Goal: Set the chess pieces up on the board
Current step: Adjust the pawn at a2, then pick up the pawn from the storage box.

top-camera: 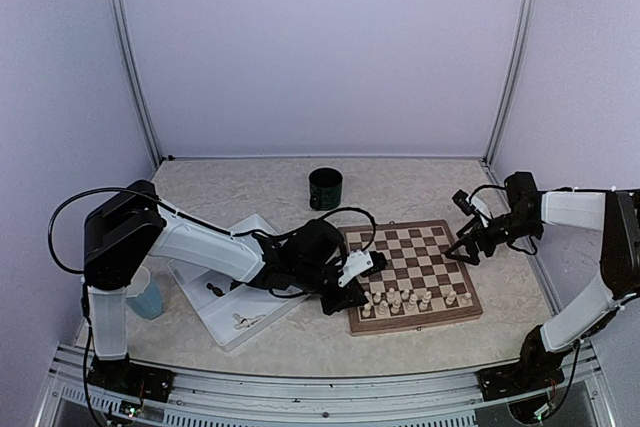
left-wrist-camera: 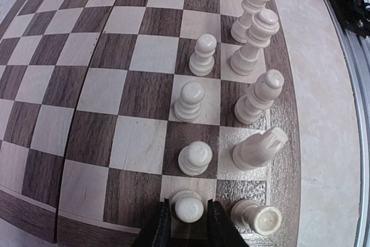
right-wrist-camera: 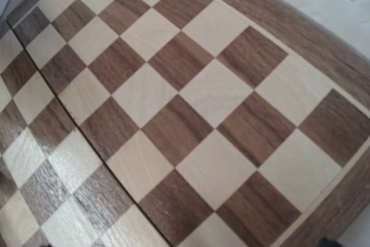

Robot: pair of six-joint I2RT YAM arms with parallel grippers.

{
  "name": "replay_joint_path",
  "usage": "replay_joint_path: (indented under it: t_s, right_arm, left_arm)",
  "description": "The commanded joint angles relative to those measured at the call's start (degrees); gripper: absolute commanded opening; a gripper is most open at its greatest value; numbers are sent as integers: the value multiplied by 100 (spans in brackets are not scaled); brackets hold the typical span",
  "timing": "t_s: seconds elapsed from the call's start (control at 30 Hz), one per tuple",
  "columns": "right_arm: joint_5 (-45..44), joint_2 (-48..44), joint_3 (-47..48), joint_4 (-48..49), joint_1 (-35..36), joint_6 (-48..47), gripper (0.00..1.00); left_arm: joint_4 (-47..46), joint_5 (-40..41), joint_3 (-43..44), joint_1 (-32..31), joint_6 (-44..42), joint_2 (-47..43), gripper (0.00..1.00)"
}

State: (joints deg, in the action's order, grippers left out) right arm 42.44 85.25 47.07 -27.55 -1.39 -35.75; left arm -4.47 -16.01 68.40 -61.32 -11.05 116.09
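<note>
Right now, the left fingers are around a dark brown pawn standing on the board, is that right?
Not quite. The pawn between the left fingers is cream, not dark brown. The left wrist view shows it standing on the board.

My left fingers (left-wrist-camera: 163, 231) run off the bottom edge of the wrist view. They hide the foot of the cream pawn (left-wrist-camera: 189, 206) between them, so I cannot tell whether they pinch it. From above, my left gripper (top-camera: 360, 292) covers part of the left edge of the board (top-camera: 420, 247). The small pieces (top-camera: 245, 321) in the white tray (top-camera: 250, 247) are too tiny to name.
</note>
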Motion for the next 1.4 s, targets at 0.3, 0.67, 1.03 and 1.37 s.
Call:
replay_joint_path:
  t_s: [0.3, 0.67, 1.03, 1.37]
  right_arm:
    - [238, -28, 538, -381, -28, -11, 99]
    - [348, -211, 2196, -963, -28, 142, 99]
    - [284, -315, 3837, -396, 17, 1071, 99]
    - [-271, 653, 5463, -945, 1200, 727, 99]
  left_arm:
    - [347, 555, -71, -23, -65, -465, 44]
    - [1222, 1338, -123, 97, 47, -1611, 94]
    - [1923, 3136, 471, 1106, 239, -3128, 99]
    - [821, 5531, 659, 1972, 544, -3534, 99]
